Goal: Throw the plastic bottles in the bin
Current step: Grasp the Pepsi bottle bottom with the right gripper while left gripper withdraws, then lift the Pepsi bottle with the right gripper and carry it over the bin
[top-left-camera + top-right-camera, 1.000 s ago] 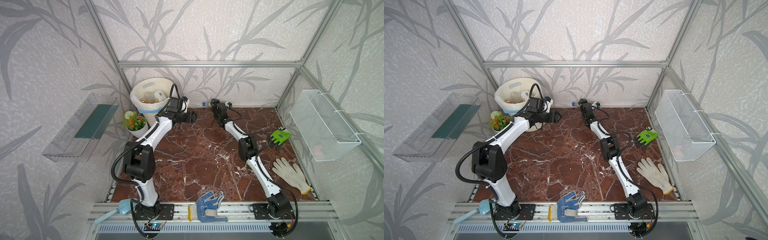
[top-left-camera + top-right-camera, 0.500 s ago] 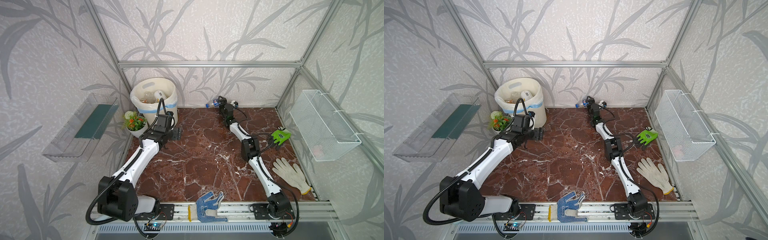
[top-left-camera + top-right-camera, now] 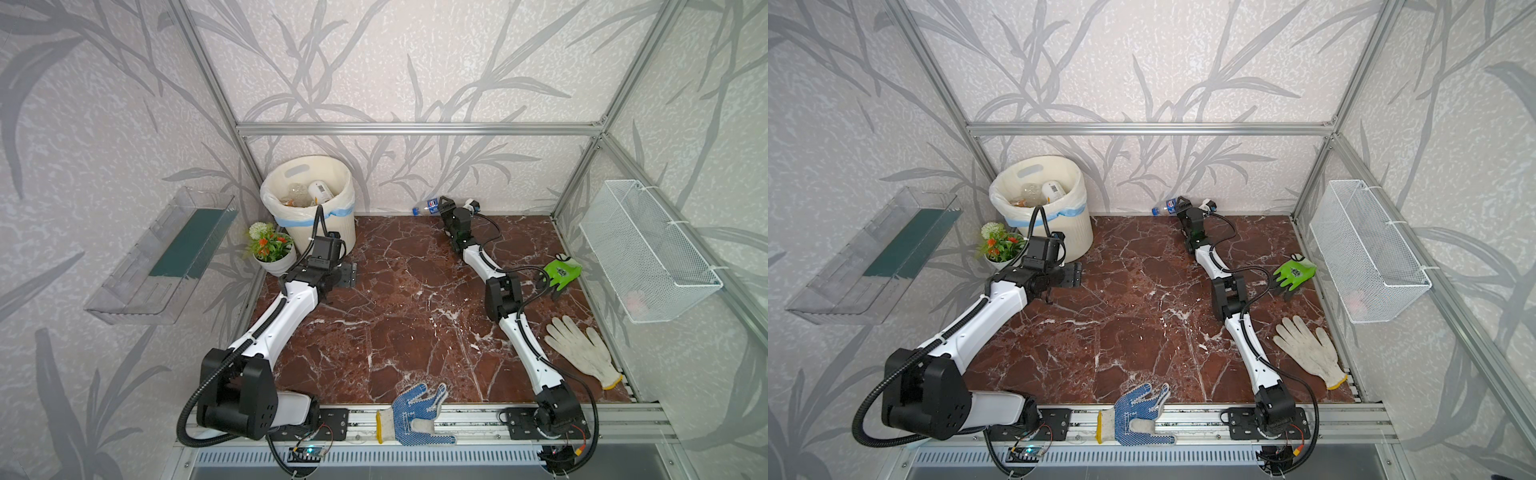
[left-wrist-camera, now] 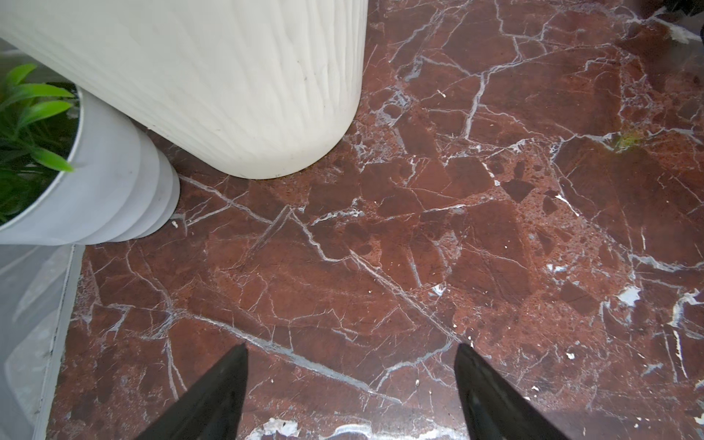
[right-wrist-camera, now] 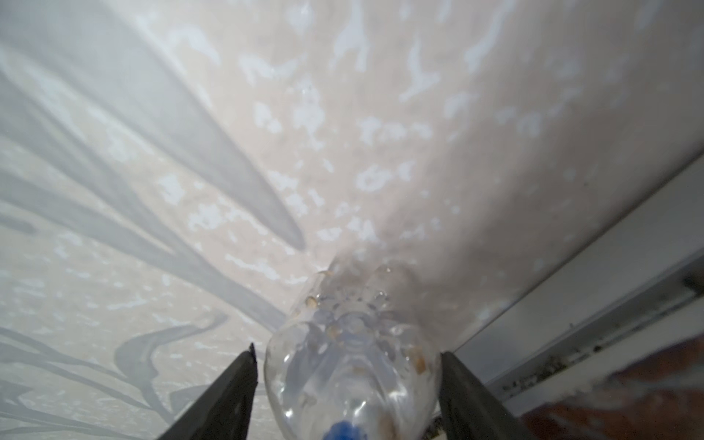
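Observation:
A clear plastic bottle (image 3: 428,205) (image 3: 1169,204) with a blue label and blue cap lies by the back wall. My right gripper (image 3: 444,206) (image 5: 347,348) is closing around its sides. In the right wrist view the bottle (image 5: 350,373) fills the space between the dark fingers. The cream ribbed bin (image 3: 332,232) (image 3: 1075,237) stands in the back left corner with several bottles (image 3: 309,193) inside its clear liner. My left gripper (image 3: 347,276) (image 4: 351,346) hangs open well above the floor in front of the bin (image 4: 228,76), with nothing between its fingers.
A small white flower pot (image 3: 272,253) stands beside the bin. A green glove (image 3: 563,270) and a white glove (image 3: 582,353) lie at the right, and a blue-dotted glove (image 3: 415,411) lies on the front rail. A wire mesh basket (image 3: 648,249) and a clear shelf (image 3: 166,253) hang on the side walls.
My left arm has drawn back from the bin's rim and come down a little. My right jaws have narrowed around the bottle at the back wall.

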Robot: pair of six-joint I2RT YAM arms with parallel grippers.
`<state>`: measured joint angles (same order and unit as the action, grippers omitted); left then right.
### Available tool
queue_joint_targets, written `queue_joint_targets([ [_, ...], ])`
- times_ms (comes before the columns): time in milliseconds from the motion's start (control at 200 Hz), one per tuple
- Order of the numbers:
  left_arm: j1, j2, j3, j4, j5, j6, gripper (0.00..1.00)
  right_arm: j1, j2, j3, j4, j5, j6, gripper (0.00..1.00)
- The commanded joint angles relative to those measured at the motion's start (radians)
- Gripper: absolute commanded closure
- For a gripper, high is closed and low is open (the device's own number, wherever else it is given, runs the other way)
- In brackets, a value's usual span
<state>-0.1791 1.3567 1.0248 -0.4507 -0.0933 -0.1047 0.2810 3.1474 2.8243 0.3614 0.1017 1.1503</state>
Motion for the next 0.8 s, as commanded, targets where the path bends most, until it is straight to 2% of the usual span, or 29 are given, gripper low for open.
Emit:
queue_joint_targets([
  [0, 0.021, -0.035, -0.009, -0.012, -0.028, 0.007, 0.16, 0.029, -0.009, 0.017, -0.059, 0.052, -0.148, 0.31],
  [260, 0.062, -0.052, -0.030, 0.000, -0.013, 0.020, 0.16, 0.028, -0.033, -0.001, -0.041, 0.080, -0.177, 0.44],
  [470, 0.095, -0.104, -0.061, 0.022, -0.005, 0.034, 0.16, 0.006, -0.122, -0.085, 0.048, -0.023, -0.206, 0.54],
  [545, 0.105, -0.127, -0.077, 0.030, 0.000, 0.038, 0.16, 0.003, -0.180, -0.179, 0.105, -0.059, -0.206, 0.56],
  [795, 0.130, -0.209, -0.127, 0.057, 0.020, 0.036, 0.16, -0.009, -0.511, -0.687, 0.369, -0.107, -0.282, 0.57],
])
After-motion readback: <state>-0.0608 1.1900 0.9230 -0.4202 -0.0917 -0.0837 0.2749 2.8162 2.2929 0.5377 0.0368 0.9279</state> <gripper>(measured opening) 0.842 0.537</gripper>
